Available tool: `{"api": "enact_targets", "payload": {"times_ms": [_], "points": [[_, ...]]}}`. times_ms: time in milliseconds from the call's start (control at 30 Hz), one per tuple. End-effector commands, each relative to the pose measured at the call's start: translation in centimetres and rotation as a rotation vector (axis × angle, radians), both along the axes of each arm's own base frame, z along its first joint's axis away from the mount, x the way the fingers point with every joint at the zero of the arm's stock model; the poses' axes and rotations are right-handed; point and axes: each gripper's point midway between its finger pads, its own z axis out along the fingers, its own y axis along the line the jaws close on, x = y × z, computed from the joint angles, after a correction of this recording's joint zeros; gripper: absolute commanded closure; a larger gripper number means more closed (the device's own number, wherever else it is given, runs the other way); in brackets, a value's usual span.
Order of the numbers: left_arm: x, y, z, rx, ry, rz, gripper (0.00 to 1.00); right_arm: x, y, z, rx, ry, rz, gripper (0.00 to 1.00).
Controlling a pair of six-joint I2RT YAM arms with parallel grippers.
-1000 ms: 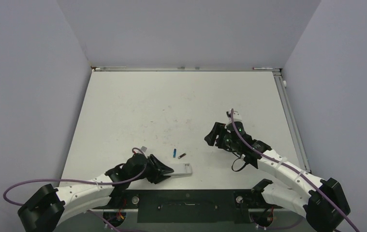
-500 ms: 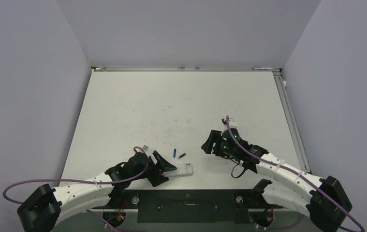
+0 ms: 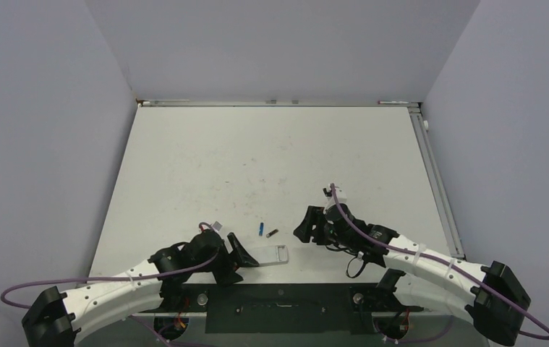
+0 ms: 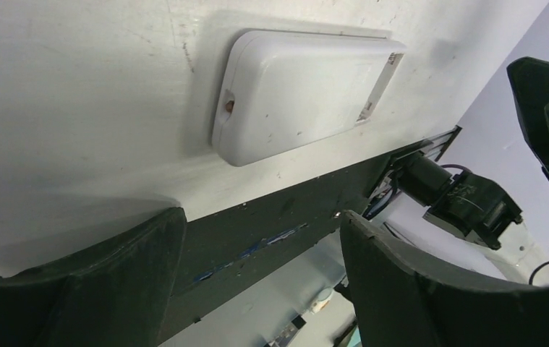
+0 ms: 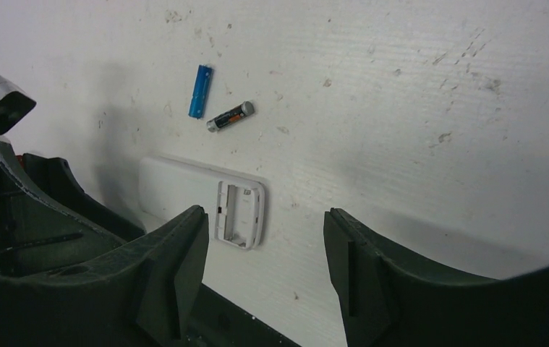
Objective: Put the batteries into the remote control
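The step in hand appears to be fetching the first cell. The right gripper (image 5: 264, 224) would do well to reach forward and down to the small blue cylindrical battery (image 5: 199, 91). It lies ahead and left of the fingertips, just beside the dark metal-tipped battery (image 5: 231, 116). Closing across its width should avoid dragging the neighbour.

The white rectangular plastic remote control (image 5: 199, 206) lies back-up just by the left fingers, its open battery bay (image 5: 241, 215) empty. The right fingers are spread and hold nothing, with the arm stretched low over the table (image 3: 257, 159). The left gripper (image 4: 257, 238), likewise spread and empty, hangs low, and the remote is just beyond its fingertips, untouched.
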Motion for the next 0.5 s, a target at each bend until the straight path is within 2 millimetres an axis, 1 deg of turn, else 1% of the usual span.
{"api": "enact_targets", "payload": {"times_ms": [0, 100, 233, 367, 467], "points": [[0.4, 0.8, 1.4, 0.066, -0.059, -0.024, 0.27, -0.6, 0.7, 0.8, 0.028, -0.029, -0.013, 0.42], [1.2, 0.3, 2.9, 0.069, -0.119, -0.045, 0.31, -1.8, 1.3, 0.7, 0.034, -0.016, 0.018, 0.43], [2.7, -0.7, 4.8, 0.080, -0.197, -0.089, 0.45, -3.4, 2.0, 0.1, 0.016, 0.003, 0.061, 0.47], [4.8, -0.8, 6.2, 0.130, -0.257, -0.114, 0.63, -4.7, 2.5, -0.6, 0.009, 0.011, 0.081, 0.59], [6.6, -0.4, 6.4, 0.159, -0.282, -0.128, 0.77, -5.6, 2.9, -1.3, 0.003, 0.025, 0.098, 0.71]]}}
